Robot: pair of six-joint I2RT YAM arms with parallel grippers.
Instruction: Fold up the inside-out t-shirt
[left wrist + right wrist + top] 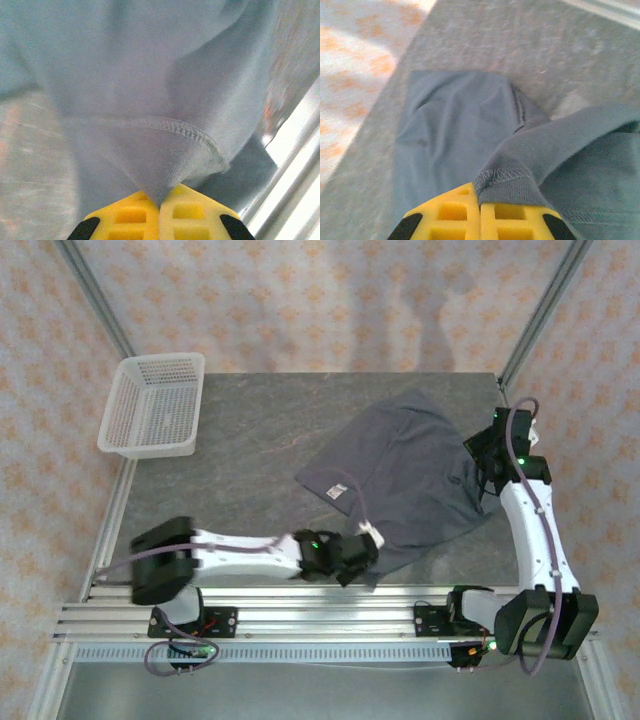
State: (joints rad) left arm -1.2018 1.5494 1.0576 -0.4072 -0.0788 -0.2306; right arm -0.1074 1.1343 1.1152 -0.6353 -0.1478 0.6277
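Note:
The inside-out t-shirt, dark slate-grey and wrinkly, lies spread over the right half of the table with a small pale tag near its left edge. My left gripper sits at the shirt's near corner. In the left wrist view its yellow fingers are shut on a pinch of the hemmed cloth. My right gripper is at the shirt's right edge. In the right wrist view its yellow fingers are shut on a stitched seam of the shirt.
A white mesh basket stands at the table's far left corner. Bare grey tabletop lies between it and the shirt. The metal rail runs along the near edge just behind my left gripper.

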